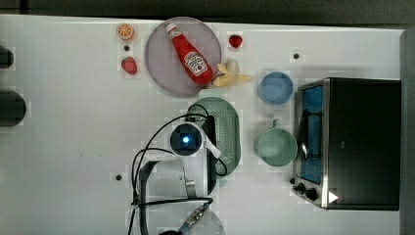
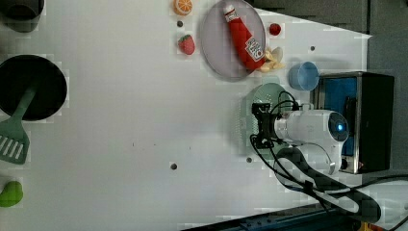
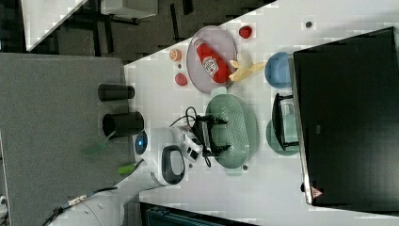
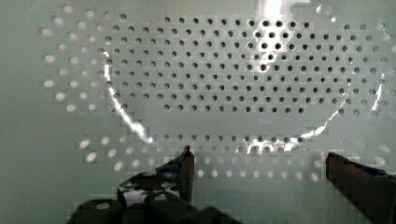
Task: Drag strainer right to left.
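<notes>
One arm reaches across the white desk (image 1: pixel 73 147), its wrist bent so the gripper (image 4: pixel 259 161) points down into the strainer (image 1: pixel 230 132). Fingers (image 4: pixel 187 165) spread wide, grasping nothing. In the top view, the strainer lies left of the green mug (image 1: pixel 276 146).

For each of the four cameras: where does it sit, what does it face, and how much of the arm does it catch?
Top view: overhead, looking straight down; arm over the strainer, beside mug and toaster oven.
Left view: high, wider, taking in the pan and spatula; the arm reaches in from the left view's right.
Right view: high, angled from the table's other side; arm with its base cut off.
Wrist view: just above the strainer's perforated bottom, open tool in frame.
Shared: ketchup bottle on its plate.
</notes>
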Robot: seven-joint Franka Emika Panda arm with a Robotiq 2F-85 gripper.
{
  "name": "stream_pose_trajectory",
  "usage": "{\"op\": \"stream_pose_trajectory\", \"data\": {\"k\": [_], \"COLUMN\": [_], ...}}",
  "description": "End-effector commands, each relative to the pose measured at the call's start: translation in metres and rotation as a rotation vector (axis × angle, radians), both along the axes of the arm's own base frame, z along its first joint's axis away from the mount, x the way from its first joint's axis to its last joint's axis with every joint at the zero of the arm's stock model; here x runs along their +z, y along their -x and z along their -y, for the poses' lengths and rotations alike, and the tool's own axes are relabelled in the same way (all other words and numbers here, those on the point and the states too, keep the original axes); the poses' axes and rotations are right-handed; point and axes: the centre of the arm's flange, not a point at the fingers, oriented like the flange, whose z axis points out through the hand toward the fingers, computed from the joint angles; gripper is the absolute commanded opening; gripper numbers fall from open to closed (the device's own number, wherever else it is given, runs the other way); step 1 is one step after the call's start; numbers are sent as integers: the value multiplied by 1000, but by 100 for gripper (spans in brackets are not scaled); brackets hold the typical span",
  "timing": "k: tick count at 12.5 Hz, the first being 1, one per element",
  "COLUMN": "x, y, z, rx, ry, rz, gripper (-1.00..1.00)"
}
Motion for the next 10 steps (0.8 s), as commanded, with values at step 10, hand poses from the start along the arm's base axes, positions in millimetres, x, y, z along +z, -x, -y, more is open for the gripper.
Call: {"op": "stream_pose_trajectory", "data": {"k": [10], "x": [7], "y": [0], "z": [-139], "rx": [-37], "ry": [-39], "rz": [46], "gripper": [100]}}
